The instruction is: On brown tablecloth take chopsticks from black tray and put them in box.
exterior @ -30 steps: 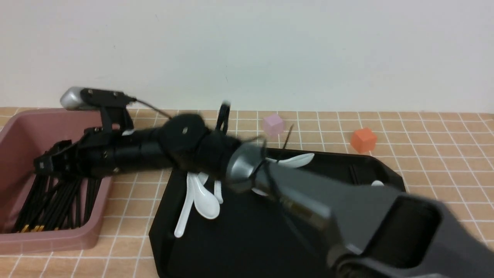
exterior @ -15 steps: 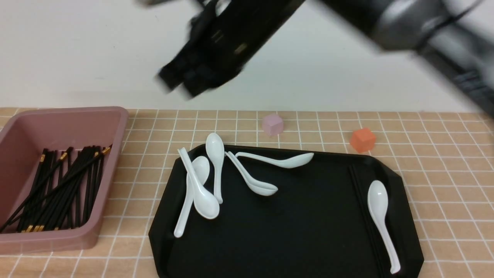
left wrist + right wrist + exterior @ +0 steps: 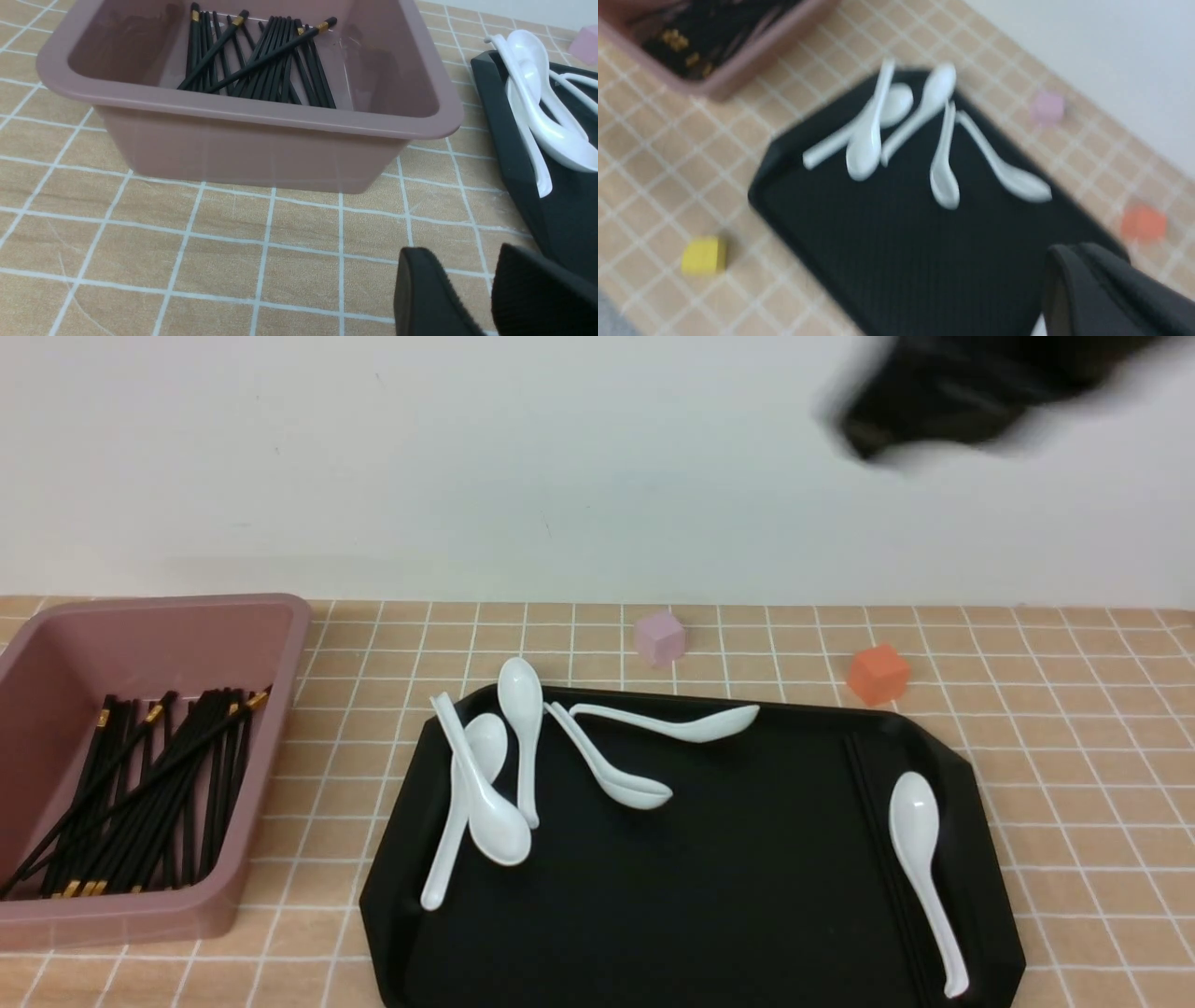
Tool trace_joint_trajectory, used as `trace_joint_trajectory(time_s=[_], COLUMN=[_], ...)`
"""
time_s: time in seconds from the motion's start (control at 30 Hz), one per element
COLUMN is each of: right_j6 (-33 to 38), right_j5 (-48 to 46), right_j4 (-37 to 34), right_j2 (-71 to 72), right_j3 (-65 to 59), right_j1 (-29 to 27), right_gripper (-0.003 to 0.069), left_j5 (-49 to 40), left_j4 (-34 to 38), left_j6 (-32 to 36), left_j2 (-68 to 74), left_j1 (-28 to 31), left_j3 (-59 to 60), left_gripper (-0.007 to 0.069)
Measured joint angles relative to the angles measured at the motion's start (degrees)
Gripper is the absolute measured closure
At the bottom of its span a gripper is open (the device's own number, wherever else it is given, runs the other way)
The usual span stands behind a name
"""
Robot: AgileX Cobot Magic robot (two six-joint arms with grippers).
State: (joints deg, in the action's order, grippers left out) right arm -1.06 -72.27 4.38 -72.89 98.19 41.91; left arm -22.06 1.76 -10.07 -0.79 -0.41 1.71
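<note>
Evidently the step in hand is the reach for another pick. Over the brown tablecloth (image 3: pixel 1074 728), the right gripper (image 3: pixel 896 415) hangs high above the far right of the black tray (image 3: pixel 653 933). It is a motion-blurred dark mass, and its jaws are pressed together. To pick well, it should come down over what looks like a pair of chopsticks (image 3: pixel 873 812), black on black and hard to see, lying lengthwise near the tray's right rim. A lone spoon (image 3: pixel 920 859) lies just beside them on the rim side. The jaws should therefore straddle only the sticks, close near their middle so they lift level, and stay off the spoon. The left gripper (image 3: pixel 486 289) hovers low over the cloth on the near side of the box (image 3: pixel 187 915), beside the tray's left edge. Its jaws are a little apart with nothing between them, and it is best kept clear.

The tray, the widest container, holds several white spoons (image 3: pixel 495 775) clustered at its far left, plus the lone spoon and the pair. The box, just left of the tray, holds a bundle of chopsticks (image 3: pixel 140 784), mostly parallel with a few crossed and gold bands showing. A lilac cube (image 3: pixel 660 637) and an orange cube (image 3: pixel 878 674) sit beyond the tray.
</note>
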Motion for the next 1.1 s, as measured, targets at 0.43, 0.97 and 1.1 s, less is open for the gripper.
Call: trace_joint_trajectory(time_s=[0.43,0.97,1.1], right_j6=[-2.0,-2.6,-2.6], right_j5=[44.3,58.0,58.0], right_j4=[3.6,1.8,1.8], right_j2=[44.6,44.9,44.9], right_j3=[-61.2,-78.3,-78.3], right_j1=[0.0,0.0,0.0], right_gripper=[0.0661,0.0653,0.0650], left_j5=[0.0,0.0,0.0], left_j4=[0.0,0.0,0.0], left_j6=[0.0,0.0,0.0], left_j2=[0.0,0.0,0.0], left_j1=[0.0,0.0,0.0], left_j3=[0.0,0.0,0.0], left_gripper=[0.0386,0.0386,0.0386])
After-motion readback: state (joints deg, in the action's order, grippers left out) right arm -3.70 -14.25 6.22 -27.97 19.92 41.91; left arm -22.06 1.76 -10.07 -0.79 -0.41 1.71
